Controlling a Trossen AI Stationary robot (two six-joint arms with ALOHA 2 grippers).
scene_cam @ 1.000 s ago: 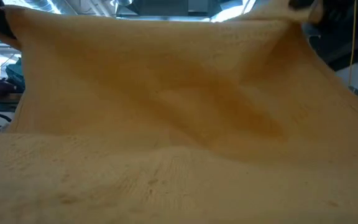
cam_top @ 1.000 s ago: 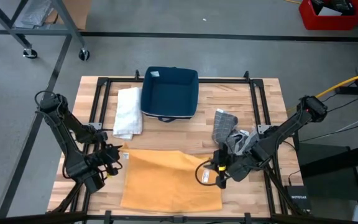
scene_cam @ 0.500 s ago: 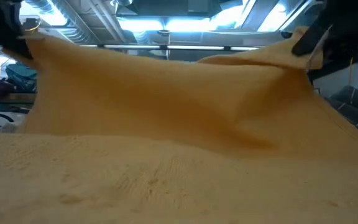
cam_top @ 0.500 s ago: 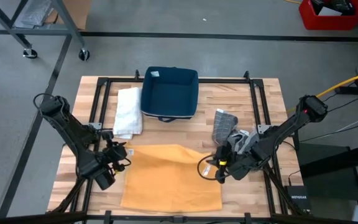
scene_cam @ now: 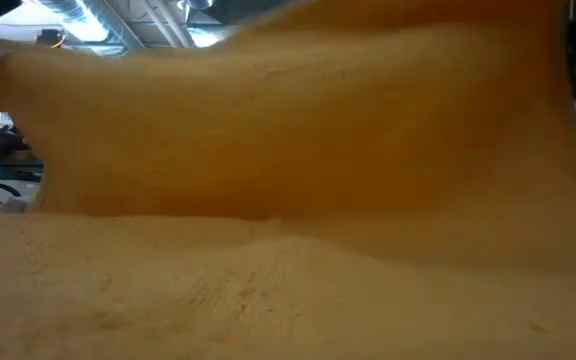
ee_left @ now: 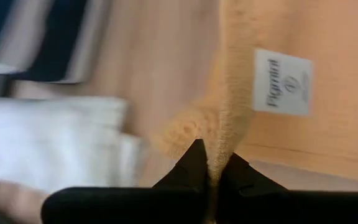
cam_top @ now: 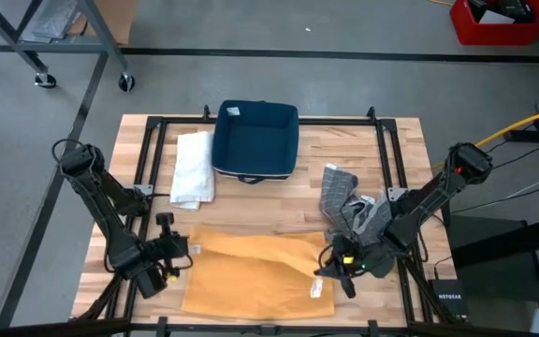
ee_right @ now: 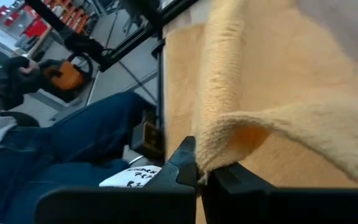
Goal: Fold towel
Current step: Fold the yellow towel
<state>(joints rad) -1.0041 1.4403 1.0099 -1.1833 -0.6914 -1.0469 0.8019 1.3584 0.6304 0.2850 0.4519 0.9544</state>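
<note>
Orange towel (cam_top: pixel 251 273) lies at the near edge of the wooden surface (cam_top: pixel 363 154), its far edge raised so it can be carried over for the fold. Left gripper (cam_top: pixel 178 255) and right gripper (cam_top: pixel 333 265) are each clamped on a far corner, keeping that edge taut between them.

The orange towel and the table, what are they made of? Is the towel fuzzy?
The orange towel looks like soft terry cloth: the wrist views show a fuzzy, looped pile and a sewn-on white label. It is probably cotton, though the pictures cannot settle that. The table looks like pale wood, with long planks and visible grain, smooth and matte.
</note>
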